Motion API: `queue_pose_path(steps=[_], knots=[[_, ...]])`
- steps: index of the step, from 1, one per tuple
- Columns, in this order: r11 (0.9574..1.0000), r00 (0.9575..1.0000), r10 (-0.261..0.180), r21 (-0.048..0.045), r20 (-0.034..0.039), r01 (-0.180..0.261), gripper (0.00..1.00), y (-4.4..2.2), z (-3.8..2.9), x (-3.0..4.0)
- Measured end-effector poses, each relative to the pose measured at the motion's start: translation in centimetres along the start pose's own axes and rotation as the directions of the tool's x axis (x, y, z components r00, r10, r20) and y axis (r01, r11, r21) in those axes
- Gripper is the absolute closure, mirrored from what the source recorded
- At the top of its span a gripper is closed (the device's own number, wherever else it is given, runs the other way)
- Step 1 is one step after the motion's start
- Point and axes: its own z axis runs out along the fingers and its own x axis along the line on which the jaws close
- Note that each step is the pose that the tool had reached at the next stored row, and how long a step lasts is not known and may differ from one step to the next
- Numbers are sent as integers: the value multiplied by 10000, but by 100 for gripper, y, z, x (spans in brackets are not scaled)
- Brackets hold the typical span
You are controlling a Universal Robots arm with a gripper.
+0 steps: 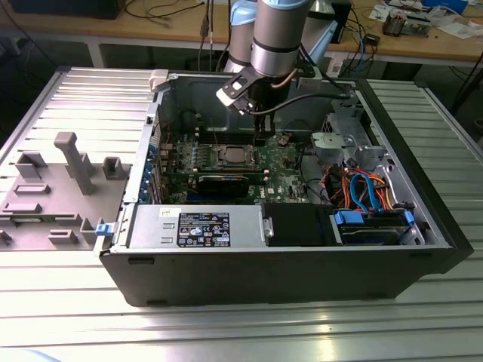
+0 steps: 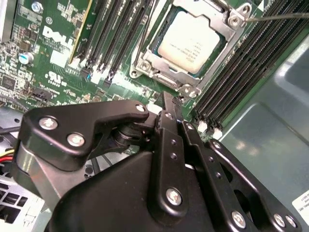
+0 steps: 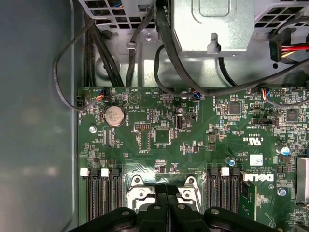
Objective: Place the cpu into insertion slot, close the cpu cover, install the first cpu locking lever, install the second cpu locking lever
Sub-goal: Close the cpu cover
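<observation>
Beside the covered cpu [image 2: 190,41], the gripper [image 2: 170,102] is hovering, fingers [image 2: 168,145] pressed together empty, probably for pushing the locking lever [image 2: 275,16].

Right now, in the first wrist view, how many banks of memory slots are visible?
2: one bank and a second bank, on opposite sides of the insertion slot; the gripper may hide parts.

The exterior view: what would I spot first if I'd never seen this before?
The big silver robot arm reaches down into an open computer case, with its black gripper low over the green circuit board. In the second wrist view, the shiny square cpu sits in the middle of the board, framed by the metal cpu cover, just beyond the gripper's tip.
</observation>
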Motion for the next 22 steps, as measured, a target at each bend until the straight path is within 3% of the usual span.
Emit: queue_pose_path(steps=[5,9,15,22], knots=[[10000,10000,-63,1,1,63,89,-145,83,-4],[9999,9999,-111,15,1,111,89,-224,155,-6],[9998,9998,-190,19,-12,190,89,-388,190,-7],[9991,9991,-432,23,-13,432,89,-498,226,-8]])
